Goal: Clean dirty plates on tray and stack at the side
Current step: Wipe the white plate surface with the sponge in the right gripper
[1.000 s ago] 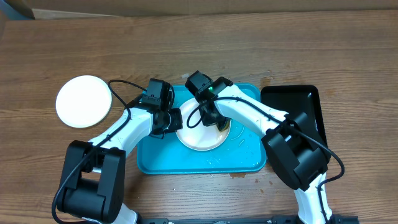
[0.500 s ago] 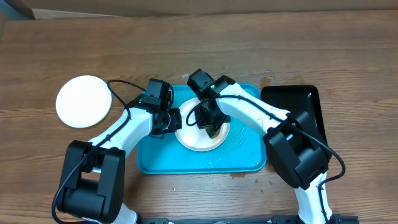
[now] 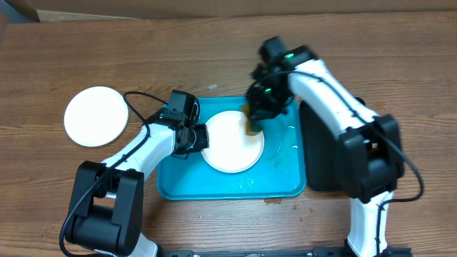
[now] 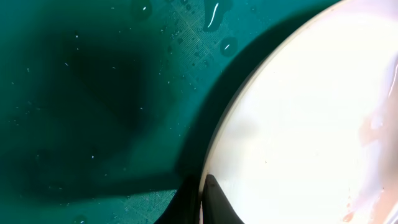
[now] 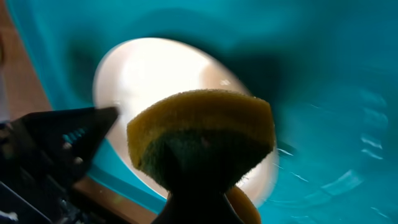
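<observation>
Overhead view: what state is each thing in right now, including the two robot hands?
tray plate: flat on the tray, wet, left rim pinched.
side plate: flat on the table, looks clean.
tray: wet with droplets.
sponge: gripped, over the tray plate's right edge.
left hand: shut on the tray plate.
right hand: shut on the sponge.

**Robot laboratory bench, overhead view.** A left arm [image 3: 136, 153] and a right arm [image 3: 328, 93], white with black joints, rise from the lower edge of a wood-grain table [image 3: 214, 64]. An exposed black cable [image 3: 139, 95] loops at centre left. Brown cardboard [image 3: 93, 16] lines the upper edge. Kitchen items serve as props: 1 turquoise tray [image 3: 214, 187] at centre, a plate [image 3: 228, 146] on it, a second plate [image 3: 96, 116] at left, and 1 sponge [image 5: 205, 118].
</observation>
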Action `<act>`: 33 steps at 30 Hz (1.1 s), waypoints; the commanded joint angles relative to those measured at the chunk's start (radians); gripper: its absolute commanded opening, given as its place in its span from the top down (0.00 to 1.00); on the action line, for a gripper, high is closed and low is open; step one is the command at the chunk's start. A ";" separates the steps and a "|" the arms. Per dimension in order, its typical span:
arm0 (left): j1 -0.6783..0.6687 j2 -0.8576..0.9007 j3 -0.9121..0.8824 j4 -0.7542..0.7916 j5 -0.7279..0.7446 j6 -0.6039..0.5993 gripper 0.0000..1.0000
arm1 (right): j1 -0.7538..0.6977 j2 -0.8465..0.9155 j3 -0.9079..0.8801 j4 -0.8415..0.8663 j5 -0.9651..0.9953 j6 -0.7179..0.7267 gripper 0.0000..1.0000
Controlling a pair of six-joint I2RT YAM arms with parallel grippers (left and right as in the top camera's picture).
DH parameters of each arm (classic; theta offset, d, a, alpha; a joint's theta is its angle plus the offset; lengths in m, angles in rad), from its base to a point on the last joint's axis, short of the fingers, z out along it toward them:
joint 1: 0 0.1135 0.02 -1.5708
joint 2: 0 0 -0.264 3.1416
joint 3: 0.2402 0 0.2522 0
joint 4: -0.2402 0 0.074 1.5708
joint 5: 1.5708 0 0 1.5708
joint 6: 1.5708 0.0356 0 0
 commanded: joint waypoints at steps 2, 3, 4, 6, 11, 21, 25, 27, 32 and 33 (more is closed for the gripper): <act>0.002 0.014 0.006 0.003 0.001 -0.007 0.93 | -0.101 -0.092 0.027 -0.082 0.164 -0.037 0.96; 0.002 0.014 0.006 0.003 0.002 -0.007 0.91 | -0.134 -0.100 0.027 -0.111 0.215 -0.037 0.96; 0.002 0.014 0.006 0.003 0.002 -0.007 0.90 | -0.161 -0.103 0.027 -0.134 0.261 -0.036 0.96; 0.002 0.014 0.006 0.003 0.002 -0.007 0.89 | -0.210 -0.103 0.024 -0.176 0.355 -0.035 0.96; 0.002 0.014 0.006 0.004 0.002 -0.007 0.89 | -0.298 -0.102 -0.055 -0.175 0.529 -0.025 0.96; 0.002 0.014 0.006 0.004 0.001 -0.007 0.89 | -0.356 -0.102 -0.284 0.060 0.602 -0.026 0.96; 0.002 0.014 0.006 0.006 0.001 -0.006 0.88 | -0.355 -0.102 -0.314 0.098 0.601 -0.026 0.71; 0.002 0.014 0.006 0.007 0.001 -0.007 0.87 | -0.355 -0.102 -0.313 0.098 0.601 -0.030 0.56; 0.002 0.014 0.006 0.007 0.001 -0.007 0.82 | -0.359 -0.102 -0.271 0.060 0.601 -0.033 0.54; 0.002 0.014 0.006 0.007 0.001 -0.007 0.79 | -0.360 -0.102 -0.250 0.043 0.600 -0.033 0.53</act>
